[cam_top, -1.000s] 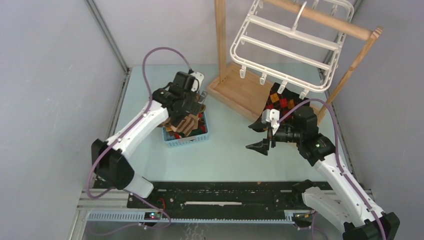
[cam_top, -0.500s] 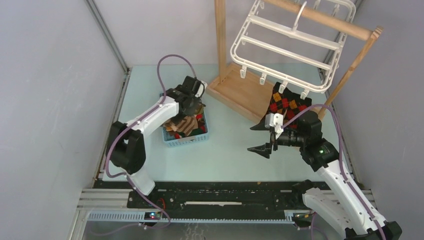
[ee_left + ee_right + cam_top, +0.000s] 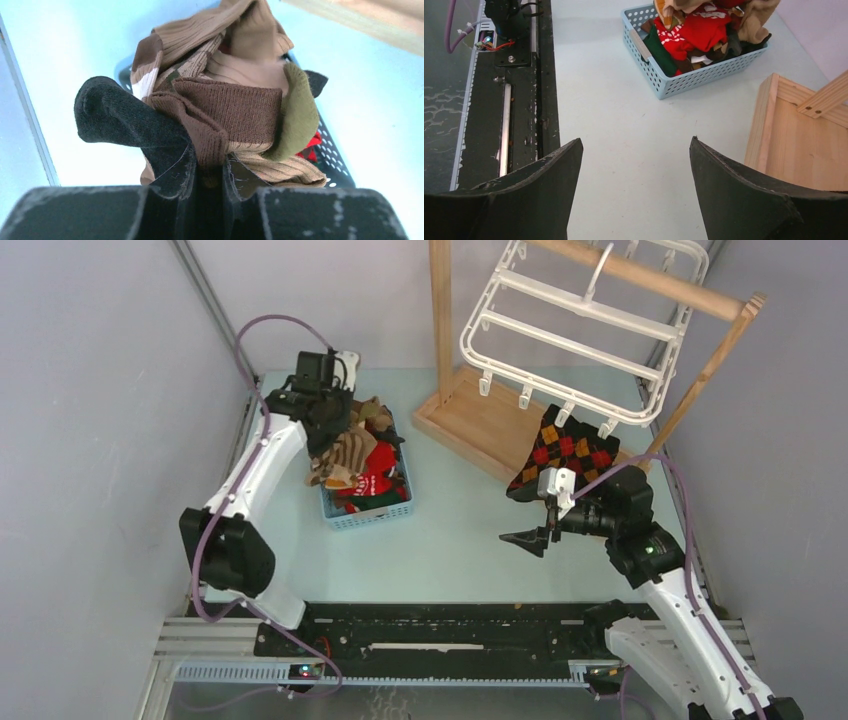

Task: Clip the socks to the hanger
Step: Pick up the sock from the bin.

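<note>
Ok, left claw [image 3: 207, 175] is clamped on a brown striped sock [image 3: 225, 105] above the blue basket [image 3: 368, 520], with the hanger [image 3: 570, 340] well off to its right, nearer the wide-open, empty right claw [image 3: 636, 142].

Open worktop [image 3: 624, 100] lay ahead of the right pincer [image 3: 636, 145], between its spread fingers, up to the blue basket [image 3: 684, 82] heaped with socks [image 3: 696, 30]. The wooden stand base [image 3: 794, 145] blocked its right flank, and a black rail [image 3: 519, 100] bordered its left.
</note>
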